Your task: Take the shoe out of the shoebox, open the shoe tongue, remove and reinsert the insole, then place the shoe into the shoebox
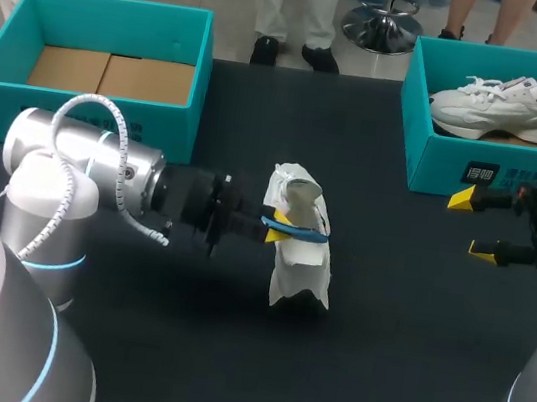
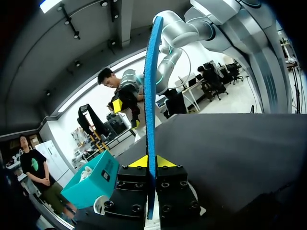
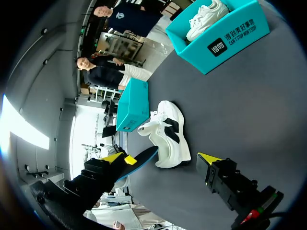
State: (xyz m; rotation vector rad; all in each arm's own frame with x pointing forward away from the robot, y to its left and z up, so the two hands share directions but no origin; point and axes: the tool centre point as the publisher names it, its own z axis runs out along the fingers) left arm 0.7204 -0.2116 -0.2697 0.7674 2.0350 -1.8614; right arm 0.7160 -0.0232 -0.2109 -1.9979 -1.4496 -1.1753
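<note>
Dark table (image 2: 230, 153) — left end effector (image 2: 149, 162) clamps blue insole (image 2: 151, 96), seen edge-on.

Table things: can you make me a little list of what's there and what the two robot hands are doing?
shoe: white, out on the table's middle
insole: blue, pinched by left gripper, close beside the shoe
left box: teal, no shoe inside
right box: teal, second shoe lies inside
right gripper: open, empty, near right box
</note>
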